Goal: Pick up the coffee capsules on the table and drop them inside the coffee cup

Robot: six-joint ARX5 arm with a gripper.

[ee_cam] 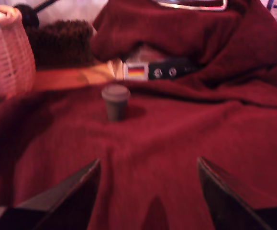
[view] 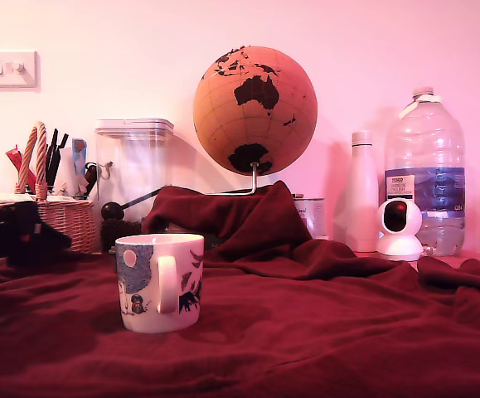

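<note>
Capsule (ee_cam: 115,101), a small grey-brown one, stands upright with its wider rim on top on the red table (ee_cam: 176,143), seen only in the wrist view and a little blurred there. It lies ahead of the claw (ee_cam: 148,191) and well apart from it; the two dark fingers (ee_cam: 76,196) are spread wide with only cloth between them, holding nothing. Near the capsule a wicker basket (ee_cam: 6,52) sits at the cloth's edge, and beyond it a dark strip with what looks like a small flag label (ee_cam: 137,72) shows under a raised fold. In the exterior view the cup (view: 160,282) stands upright on the cloth toward the exterior view's left, handle facing the camera, with a globe (view: 254,110) and a water bottle (view: 424,172) behind.
</note>
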